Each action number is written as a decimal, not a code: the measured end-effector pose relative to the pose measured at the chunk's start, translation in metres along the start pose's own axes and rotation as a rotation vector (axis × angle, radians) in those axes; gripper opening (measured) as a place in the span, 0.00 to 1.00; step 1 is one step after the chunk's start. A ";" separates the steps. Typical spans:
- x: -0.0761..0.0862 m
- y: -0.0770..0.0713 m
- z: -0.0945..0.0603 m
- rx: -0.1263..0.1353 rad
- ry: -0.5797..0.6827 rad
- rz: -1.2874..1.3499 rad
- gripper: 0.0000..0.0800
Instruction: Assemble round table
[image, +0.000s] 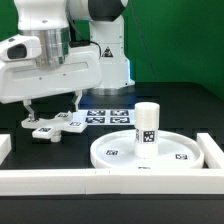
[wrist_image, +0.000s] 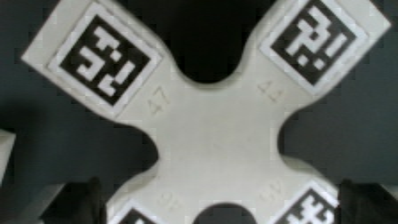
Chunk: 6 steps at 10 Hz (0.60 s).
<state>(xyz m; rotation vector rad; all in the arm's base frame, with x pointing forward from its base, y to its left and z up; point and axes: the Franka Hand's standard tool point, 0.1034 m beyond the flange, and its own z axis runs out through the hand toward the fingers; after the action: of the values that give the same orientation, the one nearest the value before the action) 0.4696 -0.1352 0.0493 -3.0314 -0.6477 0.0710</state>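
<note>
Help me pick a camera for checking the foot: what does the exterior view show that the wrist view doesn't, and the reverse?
Only the exterior view: the round disc with the leg upright on it; the marker board; the rail bars. Only the wrist view: the foot's square tags large enough to see their patterns, and the rounded notches between its arms. Both: the cross-shaped foot itself and the gripper's open fingers.

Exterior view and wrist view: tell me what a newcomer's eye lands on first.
The short leg standing upright on the round disc, at the exterior view's right, stands out first. At its left, the gripper hangs over the cross-shaped foot. In the wrist view the cross-shaped foot and its tags fill the picture.
</note>
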 end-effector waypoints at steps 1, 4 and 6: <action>-0.002 0.001 0.003 0.002 -0.004 -0.004 0.81; -0.003 0.000 0.009 -0.008 0.001 -0.016 0.81; -0.005 0.000 0.011 -0.006 -0.003 -0.015 0.81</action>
<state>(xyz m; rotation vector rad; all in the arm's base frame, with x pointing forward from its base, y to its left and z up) 0.4648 -0.1370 0.0384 -3.0320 -0.6715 0.0730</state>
